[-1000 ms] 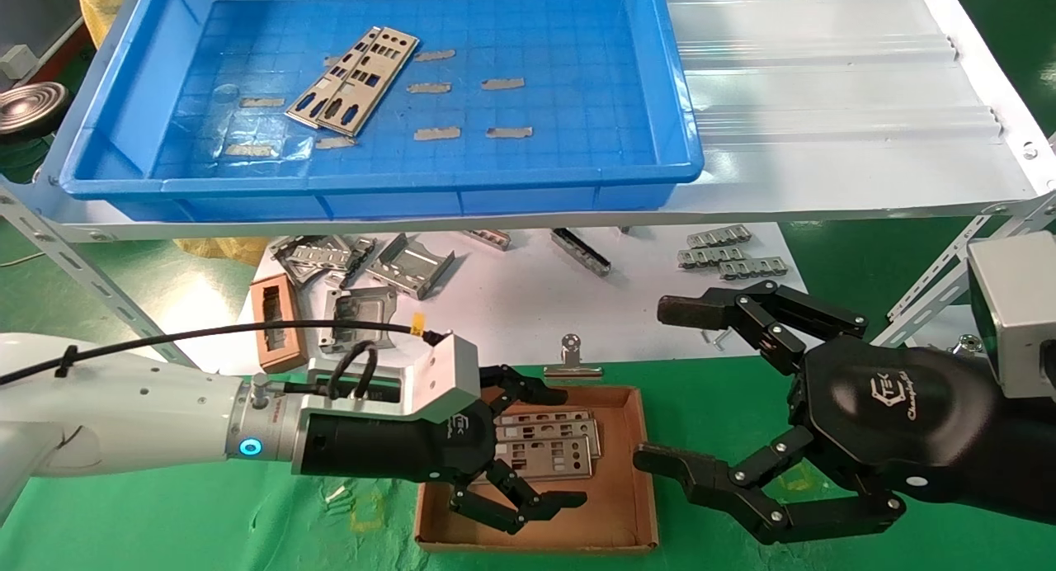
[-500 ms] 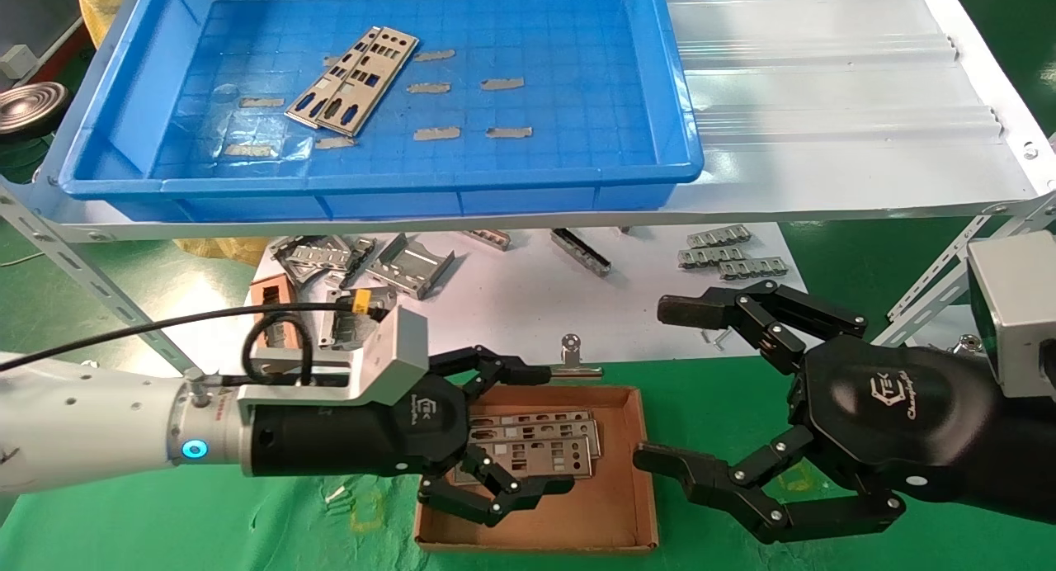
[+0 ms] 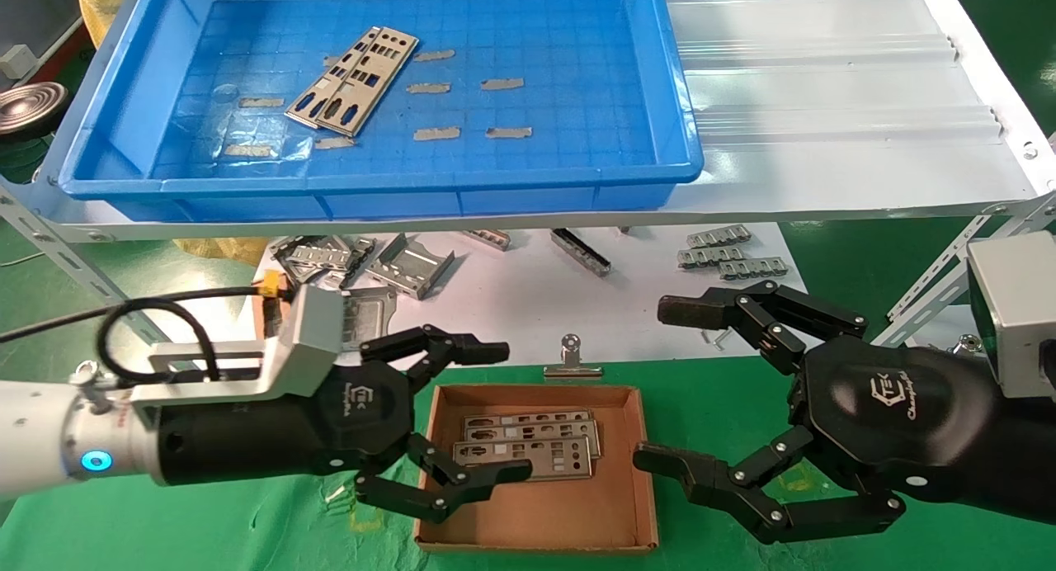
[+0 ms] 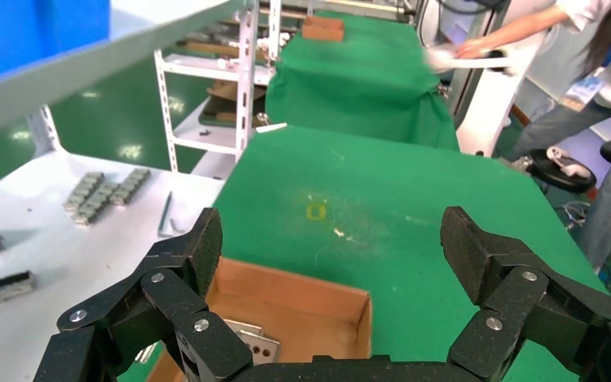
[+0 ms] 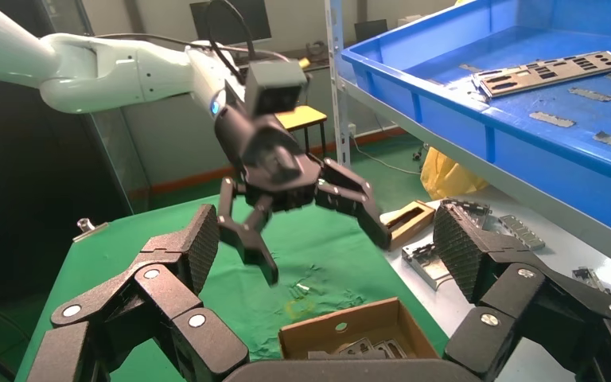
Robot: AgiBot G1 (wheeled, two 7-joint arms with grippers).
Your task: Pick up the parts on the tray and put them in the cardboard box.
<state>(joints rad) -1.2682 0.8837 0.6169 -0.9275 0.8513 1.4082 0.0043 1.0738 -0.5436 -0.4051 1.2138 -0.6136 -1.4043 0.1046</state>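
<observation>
Left pincer (image 3: 491, 414) gapes empty over cardboard box (image 3: 627, 505) holding parts (image 3: 528, 447); two more in tray (image 3: 660, 92).

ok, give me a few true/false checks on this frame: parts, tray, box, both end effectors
1. Parts remain on the blue tray. True.
2. The cardboard box holds no parts. False: several plates lie stacked in it.
3. The left end effector is shut on a plate. False: it is open and holds nothing, at the box's left edge.
4. The right end effector is open, right of the box. True.
5. The tray sits on the green table. False: it is on the raised white shelf.
</observation>
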